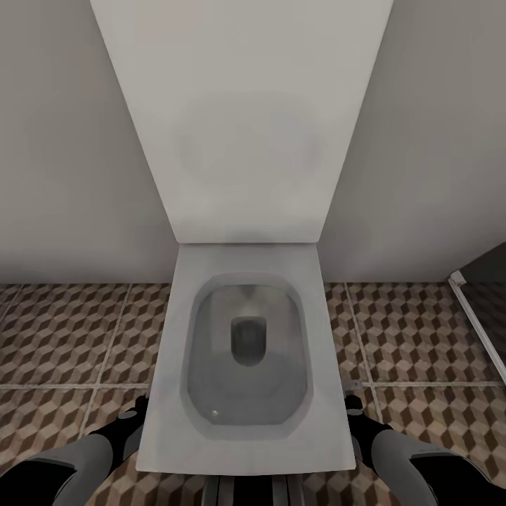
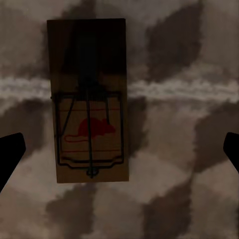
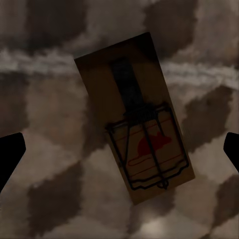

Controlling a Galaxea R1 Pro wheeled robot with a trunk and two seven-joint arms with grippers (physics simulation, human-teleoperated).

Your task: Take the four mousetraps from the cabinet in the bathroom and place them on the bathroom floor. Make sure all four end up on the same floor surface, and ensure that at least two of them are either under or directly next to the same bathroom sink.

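Two traps: one mousetrap shows under each wrist camera, both flat on the tiled floor, neither held.
Head view, scene: white toilet (image 1: 246, 351) dead centre, lid up against the grey wall (image 1: 63, 140); bathroom floor (image 1: 63, 337) with the cube-pattern tiles on both sides.
Head view, arms: left gripper (image 1: 130, 422) low beside one flank of the toilet, right gripper (image 1: 355, 414) beside the other; fingers too dark and small to read here.
Head view, corner: dark panel with a white frame edge (image 1: 478, 323) at far right, cannot tell what it is.
Left wrist, trap: left-side mousetrap (image 2: 88, 102) lies across a pale grout line (image 2: 189, 89), red mouse print up, wire bar over it.
Left wrist, hand: fingertips (image 2: 10, 154) black at the picture's two edges, spread wide, well apart from the board, so nothing gripped.
Right wrist, trap: right-side mousetrap (image 3: 135, 117) lies skewed on the tiles, one end over a grout line.
Right wrist, hand: fingertips (image 3: 11, 154) again at the two edges, spread wide, clear of the board.
Why so: judged as set down, one per arm, on the same floor surface.
Sink rule: bathroom sink is not near these traps as far as I can tell; toilet-side placement likely does not satisfy it.
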